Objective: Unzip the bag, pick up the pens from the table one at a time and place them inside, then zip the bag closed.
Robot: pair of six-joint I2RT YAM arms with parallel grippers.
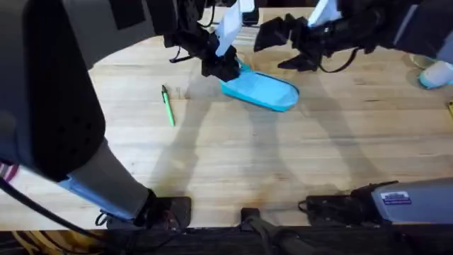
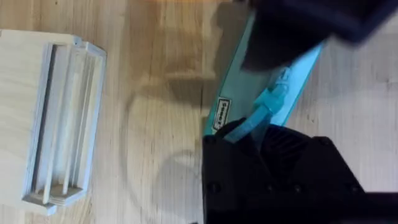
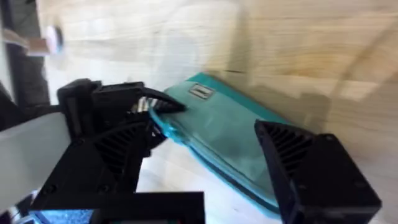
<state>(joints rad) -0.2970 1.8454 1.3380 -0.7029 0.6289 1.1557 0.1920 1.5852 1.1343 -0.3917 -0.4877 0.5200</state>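
— From above, where do things stand?

— The bag lies near the far edge of the table, about midway along it; the left gripper is down on the bag's left end, though from here I cannot tell how its fingers stand; the right gripper hangs spread just beyond the bag's right end; the pen lies well apart, nearer the left edge.

— And the left wrist camera?

— There the left gripper looks pinched on the turquoise zipper pull; a pale slatted wooden box sits off to one side on the table.

— The right wrist camera?

— Its black fingers stand wide apart with the bag between them, not touching it; the left gripper grips at the far end.

— So how should the unzipping go?

— I'd judge the right should close on the bag's end to anchor it first; then the left draws the pull straight along the zip, low and steady, or the soft pouch will simply slide.
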